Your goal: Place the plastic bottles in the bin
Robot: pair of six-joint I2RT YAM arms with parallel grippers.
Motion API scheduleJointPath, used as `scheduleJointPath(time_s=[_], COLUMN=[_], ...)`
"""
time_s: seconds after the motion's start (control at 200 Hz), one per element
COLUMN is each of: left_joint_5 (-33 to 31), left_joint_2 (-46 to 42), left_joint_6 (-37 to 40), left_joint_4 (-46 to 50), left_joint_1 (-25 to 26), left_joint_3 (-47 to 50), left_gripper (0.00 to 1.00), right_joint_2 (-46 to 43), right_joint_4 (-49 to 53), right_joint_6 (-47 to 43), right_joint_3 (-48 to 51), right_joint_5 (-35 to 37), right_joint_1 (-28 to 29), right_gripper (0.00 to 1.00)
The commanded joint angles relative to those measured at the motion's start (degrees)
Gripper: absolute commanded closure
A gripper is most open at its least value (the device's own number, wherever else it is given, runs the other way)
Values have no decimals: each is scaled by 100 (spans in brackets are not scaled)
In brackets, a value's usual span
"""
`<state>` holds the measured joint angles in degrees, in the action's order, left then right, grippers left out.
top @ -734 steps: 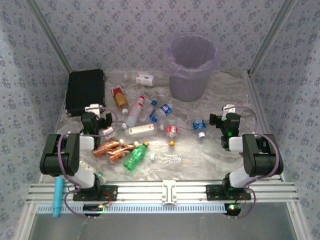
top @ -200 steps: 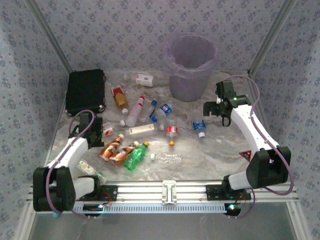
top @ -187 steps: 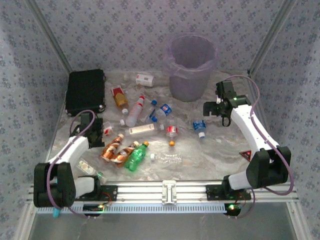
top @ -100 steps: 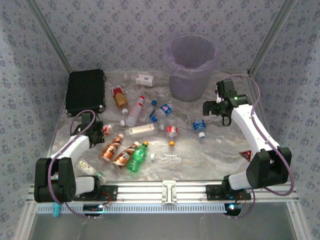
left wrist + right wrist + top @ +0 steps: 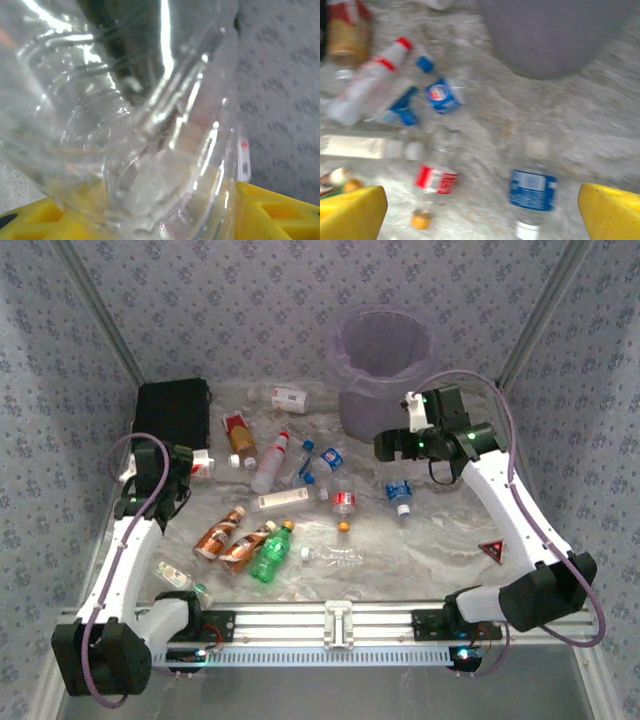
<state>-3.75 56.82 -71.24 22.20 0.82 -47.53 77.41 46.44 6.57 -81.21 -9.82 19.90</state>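
Clear bottle (image 5: 150, 125) is clamped between the yellow fingers (image 5: 272, 210) of my left gripper (image 5: 192, 464), at 9 o'clock well above the table (image 5: 450, 530), just beside the black case (image 5: 170, 420). Bin (image 5: 372, 410) stands upright at 1 o'clock. Other bottles (image 5: 270, 462) lie loose from centre out to 10 o'clock. Green bottle (image 5: 268, 555) and copper-brown bottles (image 5: 225, 535) lie at 7. Right gripper (image 5: 388, 446) hovers at the bin's 6 o'clock, jaws wide, with the blue-label bottle (image 5: 532, 189) on the table below it.
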Motion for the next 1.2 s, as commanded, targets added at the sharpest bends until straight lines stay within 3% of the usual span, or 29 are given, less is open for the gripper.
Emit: scheduleJointPath(time_s=[0.0, 0.08, 0.22, 0.39, 0.58, 0.735, 0.9, 1.074, 1.194], left_joint_5=[1446, 2566, 3493, 4631, 4758, 4813, 4817, 4756, 4603], left_joint_2=[274, 680, 1329, 1915, 2118, 2165, 2275, 2289, 2272], left_joint_6=[1578, 1892, 2272, 1401, 1483, 1279, 1178, 1282, 1414], left_joint_4=[3, -457, -1158, -2924, -2909, -3219, -3365, -3209, -2973], left_joint_1=[104, 335, 1026, 1374, 1728, 1755, 1772, 1773, 1773], left_joint_3=[-559, -895, -1391, -1420, -1640, -1561, -1609, -1745, -1835], left_gripper=[41, 43, 43, 45, 45, 44, 41, 33, 19], right_joint_2=[267, 593, 1247, 1963, 2474, 2661, 2773, 2792, 2724], right_joint_4=[3, -60, -60, -204, -353, -611, -709, -664, -654], right_joint_6=[-217, -163, 32, 354, 636, 888, 944, 875, 825], right_joint_3=[-550, -936, -1598, -2054, -2345, -2364, -2428, -2538, -2558], right_joint_5=[-1007, -1406, -1732, -2524, -3027, -3504, -3818, -3919, -3895], right_joint_1=[409, 739, 1196, 1252, 1271, 1181, 1165, 1114, 1036], right_gripper=[0, 0, 0, 5, 6, 24, 32, 42, 45])
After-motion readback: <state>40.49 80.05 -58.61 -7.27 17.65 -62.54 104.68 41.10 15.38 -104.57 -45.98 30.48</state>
